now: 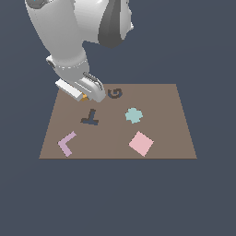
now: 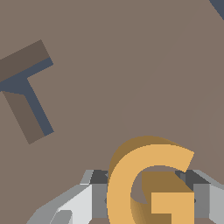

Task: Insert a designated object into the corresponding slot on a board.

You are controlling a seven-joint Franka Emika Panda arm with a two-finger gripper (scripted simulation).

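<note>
The orange-yellow G-shaped block (image 2: 151, 183) sits between my gripper's fingers (image 2: 99, 194), which touch it on both sides. In the exterior view only a sliver of the block (image 1: 85, 97) shows under my gripper (image 1: 88, 94), low over the far left part of the brown board (image 1: 161, 106). The dark G-shaped slot (image 1: 115, 93) lies just to the exterior view's right of the gripper, near the board's far edge. The slot is out of the wrist view. I cannot tell whether the block rests on the board or is lifted off it.
A dark T-shaped cutout (image 1: 91, 117) lies in front of the gripper and also shows in the wrist view (image 2: 26, 87). A teal blob shape (image 1: 133, 115), a pink square (image 1: 141, 143) and a lilac L-shaped piece (image 1: 67, 143) lie on the board.
</note>
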